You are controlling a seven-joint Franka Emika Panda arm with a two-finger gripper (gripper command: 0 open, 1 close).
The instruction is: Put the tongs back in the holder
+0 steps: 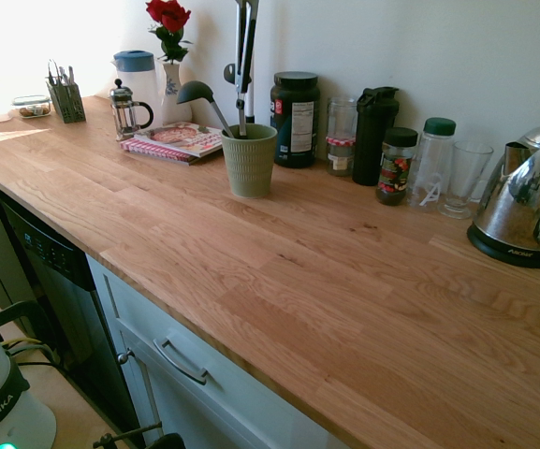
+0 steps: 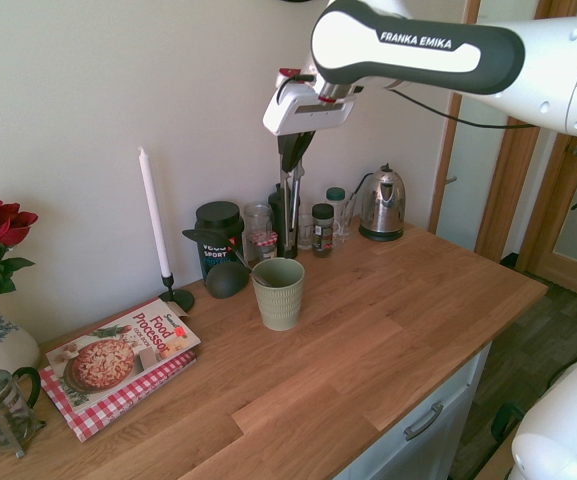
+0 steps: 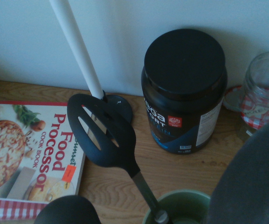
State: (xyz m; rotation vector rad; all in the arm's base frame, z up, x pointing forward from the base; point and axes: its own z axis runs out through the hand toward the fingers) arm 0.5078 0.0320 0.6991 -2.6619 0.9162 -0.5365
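Second exterior view: tongs (image 2: pixel 289 215) hang from gripper (image 2: pixel 294 152) above holder (image 2: pixel 278 292).

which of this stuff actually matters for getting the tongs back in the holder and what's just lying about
For the job:
- tongs, hanging from the shut jaws
- green holder

Just lying about:
- ladle and slotted spoon, both standing in the holder
- cookbook
- white candle
- black tub
- kettle
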